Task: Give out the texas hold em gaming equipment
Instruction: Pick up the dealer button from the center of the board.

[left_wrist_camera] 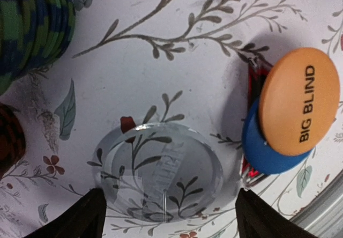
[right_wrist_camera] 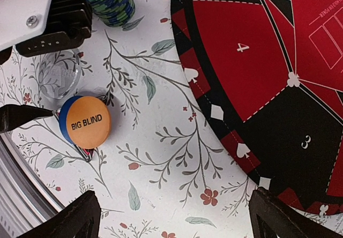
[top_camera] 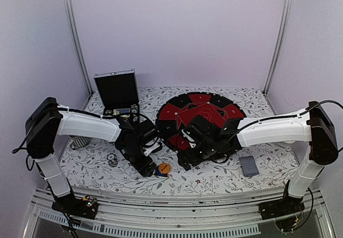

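Note:
In the left wrist view my left gripper (left_wrist_camera: pixel 171 219) is open, its fingers astride a clear round disc (left_wrist_camera: pixel 158 171) lying flat on the floral cloth. Right of the disc, the orange BIG BLIND button (left_wrist_camera: pixel 299 101) rests on a blue button (left_wrist_camera: pixel 268 155), with a red-black triangle (left_wrist_camera: pixel 251 168) poking out beneath. A teal-blue chip stack (left_wrist_camera: pixel 32 26) and a red-brown chip stack (left_wrist_camera: pixel 8 139) stand at the left. My right gripper (right_wrist_camera: pixel 177 222) is open over bare cloth, nothing between its fingers. It is to the right of the orange button (right_wrist_camera: pixel 90 121). The grey-blue card deck (top_camera: pixel 248 165) lies at the front right.
The large red-and-black mat (top_camera: pixel 201 117) covers the table's middle, and its edge (right_wrist_camera: pixel 257 61) runs just behind my right gripper. The open black case (top_camera: pixel 116 90) stands at the back left. The table's front rail (top_camera: pixel 177 200) lies close in front of the buttons. Both grippers work near each other.

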{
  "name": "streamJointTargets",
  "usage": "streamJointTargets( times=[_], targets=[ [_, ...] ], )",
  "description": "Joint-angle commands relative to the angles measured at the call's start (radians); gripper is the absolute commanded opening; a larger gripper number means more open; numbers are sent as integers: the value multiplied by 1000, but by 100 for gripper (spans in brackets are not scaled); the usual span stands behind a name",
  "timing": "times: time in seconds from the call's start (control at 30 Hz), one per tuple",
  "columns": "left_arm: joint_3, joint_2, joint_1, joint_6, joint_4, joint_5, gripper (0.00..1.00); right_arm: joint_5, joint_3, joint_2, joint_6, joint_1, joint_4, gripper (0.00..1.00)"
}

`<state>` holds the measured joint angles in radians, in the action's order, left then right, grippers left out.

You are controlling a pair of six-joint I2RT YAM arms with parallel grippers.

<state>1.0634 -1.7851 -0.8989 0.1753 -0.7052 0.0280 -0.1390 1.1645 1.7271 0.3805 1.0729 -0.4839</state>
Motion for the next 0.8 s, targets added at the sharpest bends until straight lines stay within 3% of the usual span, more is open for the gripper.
streamJointTargets(
  times=[0.0,0.2,0.37,0.5,0.77],
  targets=[
    [13,-27,12,-27,44,28,85,-21,-10,-26,-2,-1,2,99],
    [6,-29,21,-52,58,47,78,-20,-6,-17,-2,-1,2,99],
    [-8,-22,34,-56,58,60,58,-20,-6,-21,1,-2,-2,99],
    [-19,-11,35,-54,44,66,48,-17,-5,-26,3,-1,-5,99],
    [25,85,29,-39,-66,28,43,16,2,-69,25,-16,5,99]
  ],
)
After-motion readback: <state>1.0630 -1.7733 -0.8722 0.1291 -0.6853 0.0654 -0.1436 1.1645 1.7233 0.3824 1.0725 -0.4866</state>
